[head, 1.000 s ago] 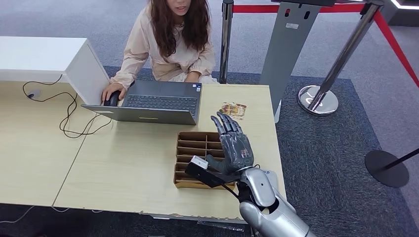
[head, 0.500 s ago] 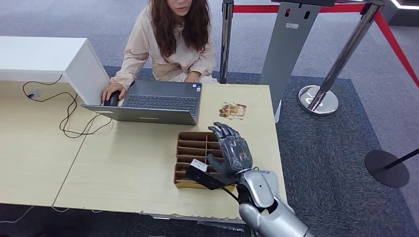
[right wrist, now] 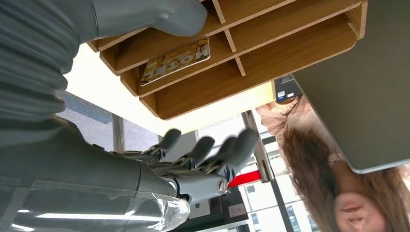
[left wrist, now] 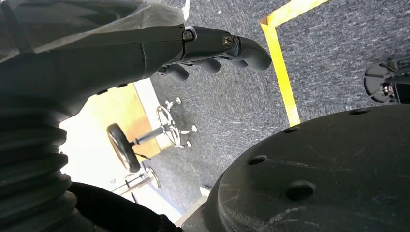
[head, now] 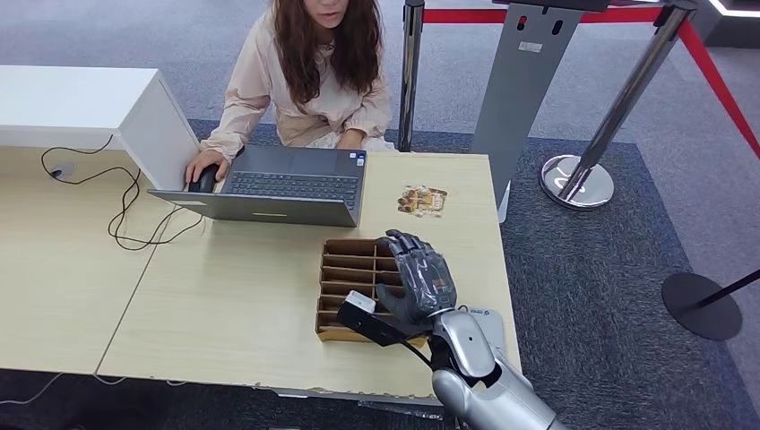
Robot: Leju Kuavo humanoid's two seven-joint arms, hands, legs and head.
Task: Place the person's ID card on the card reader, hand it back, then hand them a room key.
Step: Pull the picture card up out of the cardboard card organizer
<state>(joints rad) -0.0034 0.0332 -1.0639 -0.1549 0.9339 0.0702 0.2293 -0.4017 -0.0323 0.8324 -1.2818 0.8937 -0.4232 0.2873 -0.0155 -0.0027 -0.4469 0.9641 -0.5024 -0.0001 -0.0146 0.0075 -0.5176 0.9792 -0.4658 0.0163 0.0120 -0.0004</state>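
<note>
- Brown wooden tray (head: pixel 333 333) with slotted compartments sits on my desk (head: pixel 224 305), near the edge closest to me and just in front of the laptop (head: pixel 278 186).
- My right hand (head: pixel 419 279) hovers over the tray's right side, palm down, fingers curled a little and apart, gripping nothing.
- From my right wrist, my right hand's fingers (right wrist: pixel 203 150) hang free above the tray (right wrist: pixel 270 38), and the thumb (right wrist: pixel 159 17) reaches in beside its dividers.
- One key card (right wrist: pixel 176 60) lies flat in a tray slot: it is gold and brown, with pale block letters across a printed picture; I cannot read the lettering for certain.
- Another card (head: pixel 423 199) of similar look, yellowish with a busy print, lies flat on the desk beyond the tray, to the right of the laptop and apart from both.
- A small white-topped block (head: pixel 361 298) on a black bar (head: pixel 372 322) is mounted on my right wrist, above the tray.
- My left hand (left wrist: pixel 145 53) hangs over grey carpet (left wrist: pixel 232 106), its fingers (left wrist: pixel 241 50) stretched open; nothing shows in them.
- The person (head: pixel 309 76) sits across the desk, one hand on a mouse (head: pixel 204 179) beside the laptop.
</note>
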